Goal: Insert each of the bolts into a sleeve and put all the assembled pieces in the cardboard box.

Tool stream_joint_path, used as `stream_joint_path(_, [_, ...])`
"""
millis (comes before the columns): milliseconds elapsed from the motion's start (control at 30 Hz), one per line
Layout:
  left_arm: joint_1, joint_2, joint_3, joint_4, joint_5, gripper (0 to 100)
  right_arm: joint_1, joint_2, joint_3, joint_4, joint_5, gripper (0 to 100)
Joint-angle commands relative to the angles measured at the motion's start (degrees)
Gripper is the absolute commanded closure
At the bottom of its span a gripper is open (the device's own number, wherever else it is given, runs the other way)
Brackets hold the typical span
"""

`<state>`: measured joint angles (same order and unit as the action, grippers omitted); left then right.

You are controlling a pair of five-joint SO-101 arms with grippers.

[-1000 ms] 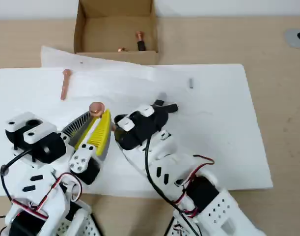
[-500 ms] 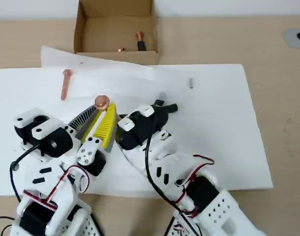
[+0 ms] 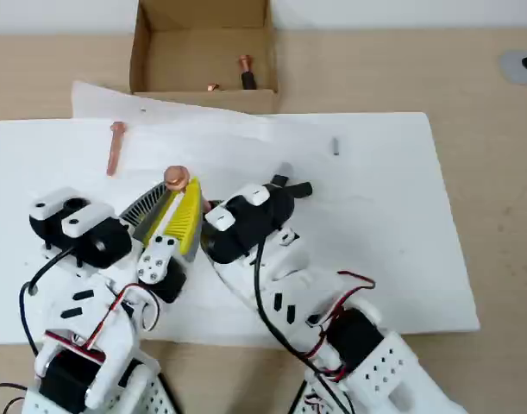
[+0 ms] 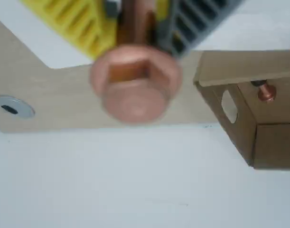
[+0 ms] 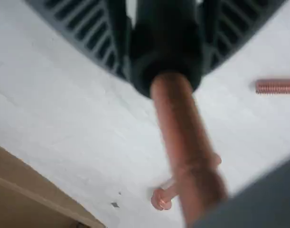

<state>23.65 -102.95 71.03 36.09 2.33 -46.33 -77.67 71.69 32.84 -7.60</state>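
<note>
My left gripper (image 3: 172,193), with one yellow and one grey finger, is shut on a copper bolt (image 3: 176,178) whose round head (image 4: 135,83) sticks out past the fingertips. Close beside it is the black right arm (image 3: 246,220). My right gripper (image 5: 166,66) is shut on a black sleeve (image 5: 166,52), and a copper shank (image 5: 187,152) runs out of the sleeve's mouth. I cannot tell whether that shank belongs to the left gripper's bolt. Another bolt (image 3: 115,147) lies loose on the white paper (image 3: 375,224), also seen as a small bolt (image 5: 161,197).
The cardboard box (image 3: 142,52) stands at the back edge of the paper and holds a bolt in a sleeve (image 3: 246,71); its side wall (image 4: 273,142) shows ahead. A small grey piece (image 3: 335,146) lies on the paper. A grey disc (image 3: 522,65) sits far right.
My left arm has shifted to the right and a little away, carrying the bolt closer to the right gripper. The right arm has stayed where it was.
</note>
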Motion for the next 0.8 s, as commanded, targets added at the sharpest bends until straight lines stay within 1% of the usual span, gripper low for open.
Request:
stream_joint_path(0, [-1.32,-0.04,0.09,-0.97,0.09,99,-0.40,-1.01,-0.57,-2.29,0.18,98.9])
stream_joint_path(433, [-1.05,0.22,5.98,-9.14,0.18,99,-0.48,-1.01,-0.31,-2.11,0.18,98.9])
stream_joint_path(767, [-1.32,0.22,5.98,-11.16,0.35,99,-0.57,-0.57,-0.22,-2.29,0.09,98.9])
